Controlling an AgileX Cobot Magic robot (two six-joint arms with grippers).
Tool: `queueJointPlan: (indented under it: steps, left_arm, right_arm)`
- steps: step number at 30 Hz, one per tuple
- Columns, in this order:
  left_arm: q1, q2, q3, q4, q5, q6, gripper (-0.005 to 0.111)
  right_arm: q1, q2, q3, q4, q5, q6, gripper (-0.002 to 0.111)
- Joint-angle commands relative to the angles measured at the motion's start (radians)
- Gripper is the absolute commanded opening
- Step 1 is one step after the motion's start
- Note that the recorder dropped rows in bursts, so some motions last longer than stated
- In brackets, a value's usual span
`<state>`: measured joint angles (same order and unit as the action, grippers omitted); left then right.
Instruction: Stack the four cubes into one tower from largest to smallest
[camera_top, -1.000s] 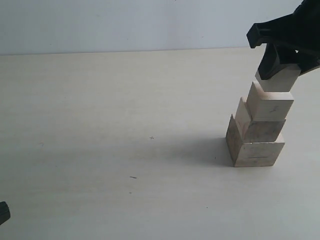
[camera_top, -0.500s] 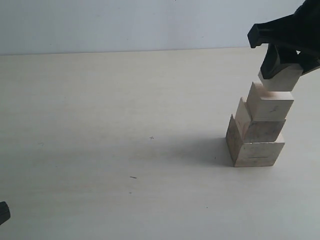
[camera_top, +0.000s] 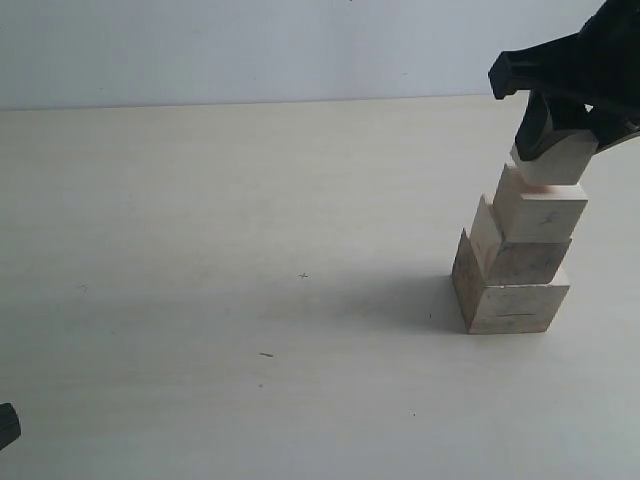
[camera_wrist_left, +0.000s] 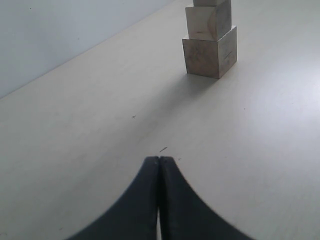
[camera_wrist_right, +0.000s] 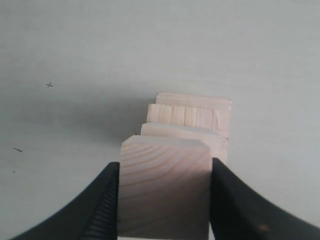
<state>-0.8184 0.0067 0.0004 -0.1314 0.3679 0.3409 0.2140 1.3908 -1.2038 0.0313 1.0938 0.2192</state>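
Three pale wooden cubes form a stepped column at the right: the largest cube (camera_top: 510, 297) at the base, the second cube (camera_top: 522, 260) on it, the third cube (camera_top: 540, 213) above. The smallest cube (camera_top: 555, 160) sits at the column's top, and my right gripper (camera_top: 570, 140) is shut on it. I cannot tell whether it touches the third cube. The right wrist view shows the smallest cube (camera_wrist_right: 165, 190) between the black fingers (camera_wrist_right: 102, 200), over the stepped cubes (camera_wrist_right: 187, 116). My left gripper (camera_wrist_left: 159, 160) is shut and empty, far from the column (camera_wrist_left: 210, 52).
The pale tabletop (camera_top: 250, 250) stretches to the left of the column, with a light wall (camera_top: 250, 50) behind its far edge. A tip of the left arm (camera_top: 6, 425) shows at the lower left corner.
My right gripper with the smallest cube drifted slightly right, then back left over the column. The three stacked cubes and the left gripper have not moved.
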Motion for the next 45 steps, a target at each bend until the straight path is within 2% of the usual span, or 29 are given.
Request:
queueJointPlan:
  steps: [1, 45]
  left_arm:
    - [0.002, -0.007, 0.0, -0.003, -0.006, -0.004, 0.0]
    - [0.002, -0.007, 0.0, -0.003, -0.006, -0.003, 0.0]
  right_arm:
    - [-0.004, 0.002, -0.001, 0.003, -0.011, -0.011, 0.024]
    - [-0.004, 0.009, 0.001, -0.005, 0.016, -0.035, 0.024]
